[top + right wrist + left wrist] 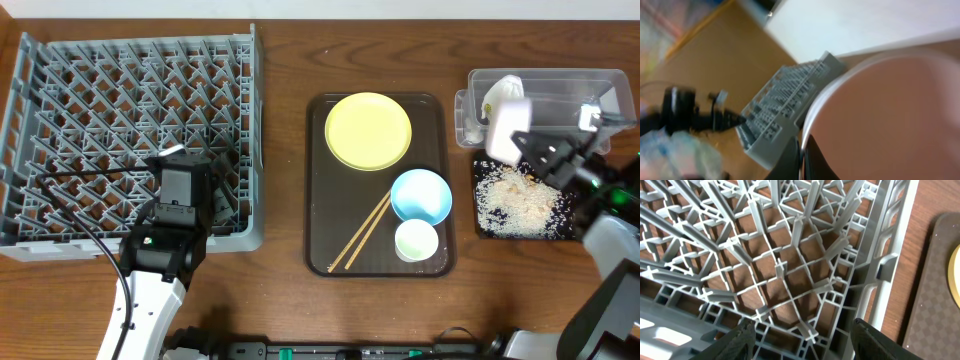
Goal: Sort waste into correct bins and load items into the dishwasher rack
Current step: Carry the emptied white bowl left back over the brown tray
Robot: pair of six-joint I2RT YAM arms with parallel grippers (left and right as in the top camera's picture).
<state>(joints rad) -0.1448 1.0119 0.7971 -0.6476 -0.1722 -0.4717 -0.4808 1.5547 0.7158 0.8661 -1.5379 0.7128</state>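
Observation:
The grey dishwasher rack (pixel 130 100) fills the left side. My left gripper (pixel 190 165) hangs open and empty over the rack's front right corner, above its pegs (pixel 790 270); the fingers (pixel 802 330) are wide apart. My right gripper (pixel 535 150) is shut on the rim of the white bowl (pixel 508 125), held tilted over the black tray (pixel 570 232), which holds rice crumbs (pixel 515 200). The right wrist view shows the fingers (pixel 801 145) pinching the bowl (pixel 880 110). The clear tub (pixel 600 85) holds a white napkin (pixel 507 86).
A dark brown serving tray (pixel 320 200) in the middle carries the yellow plate (pixel 368 130), light blue bowl (pixel 421 195), small white cup (pixel 416 240) and chopsticks (pixel 362 235). The rack's right wall (pixel 885 255) stands next to the tray's left edge.

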